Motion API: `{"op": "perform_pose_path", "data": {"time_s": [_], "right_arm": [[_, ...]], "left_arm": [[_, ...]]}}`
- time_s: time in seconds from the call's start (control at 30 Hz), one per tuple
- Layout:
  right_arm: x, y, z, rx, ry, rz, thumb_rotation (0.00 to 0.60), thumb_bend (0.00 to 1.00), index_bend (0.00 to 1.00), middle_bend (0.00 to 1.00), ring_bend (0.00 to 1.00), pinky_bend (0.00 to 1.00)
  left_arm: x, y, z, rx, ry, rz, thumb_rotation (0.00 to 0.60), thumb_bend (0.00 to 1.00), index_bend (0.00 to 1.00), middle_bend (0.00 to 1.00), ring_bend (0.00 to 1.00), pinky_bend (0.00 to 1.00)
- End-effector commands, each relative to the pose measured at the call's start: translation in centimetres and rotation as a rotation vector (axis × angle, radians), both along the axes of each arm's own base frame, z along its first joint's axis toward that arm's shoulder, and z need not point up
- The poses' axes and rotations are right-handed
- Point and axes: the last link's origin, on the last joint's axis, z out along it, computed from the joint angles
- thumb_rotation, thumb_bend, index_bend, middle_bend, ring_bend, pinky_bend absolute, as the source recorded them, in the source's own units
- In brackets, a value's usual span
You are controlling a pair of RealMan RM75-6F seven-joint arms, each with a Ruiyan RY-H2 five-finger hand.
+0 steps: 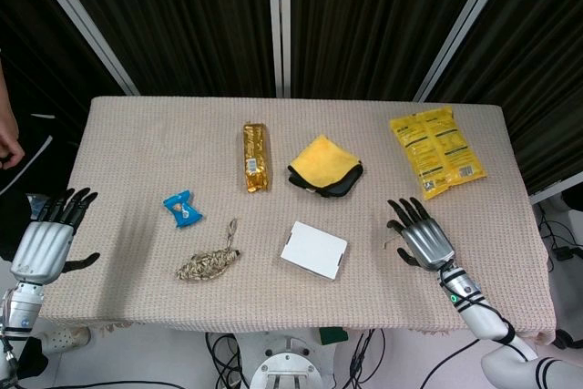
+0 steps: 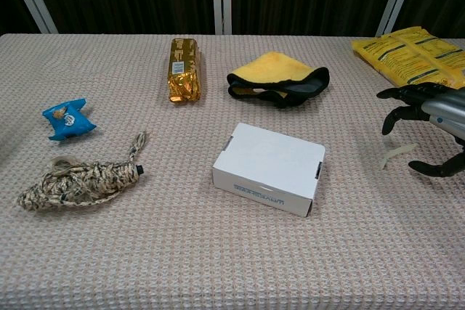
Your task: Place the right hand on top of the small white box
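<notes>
The small white box (image 1: 314, 249) (image 2: 269, 167) lies flat near the table's front edge, around the middle. My right hand (image 1: 421, 233) (image 2: 429, 123) hovers to the right of the box, apart from it, fingers spread and holding nothing. A small pale scrap (image 2: 397, 154) lies on the cloth just under this hand. My left hand (image 1: 47, 239) hangs off the table's left edge, fingers apart and empty; the chest view does not show it.
A gold foil packet (image 1: 256, 157), a yellow and black cloth (image 1: 324, 166), a yellow snack bag (image 1: 435, 149), a blue wrapper (image 1: 180, 209) and a coil of rope (image 1: 207, 263) lie on the beige tablecloth (image 1: 137, 152). A person's arm (image 1: 9, 138) shows at far left.
</notes>
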Motion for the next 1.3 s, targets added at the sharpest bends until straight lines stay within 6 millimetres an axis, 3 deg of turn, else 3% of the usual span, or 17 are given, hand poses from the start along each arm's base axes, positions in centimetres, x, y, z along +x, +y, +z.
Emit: {"op": "perform_pose_path", "data": {"time_s": [0.03,0.73,1.3], "right_arm": [[0.0,-0.1,-0.2,-0.007,-0.005,0.001,0.599,0.30,0.36,0.00,0.00,0.00],[0.0,-1.0,-1.7,-0.009,-0.010,0.004,0.600,0.33,0.51,0.02,0.00,0.00],[-0.1,-1.3,-2.1,-0.008,-0.006,0.001,0.600,0.44,0.60,0.03,0.00,0.00]], "left_arm": [[-0.1,0.0,0.1,0.002,0.000,0.003,0.595,0.02,0.08,0.06,0.00,0.09],[-0.5,0.0,0.3,0.006,-0.001,0.017,0.599,0.02,0.08,0.06,0.00,0.09],[-1.0,0.1,0.3,-0.003,0.010,0.056,0.600,0.02,0.08,0.06,0.00,0.09]]}}
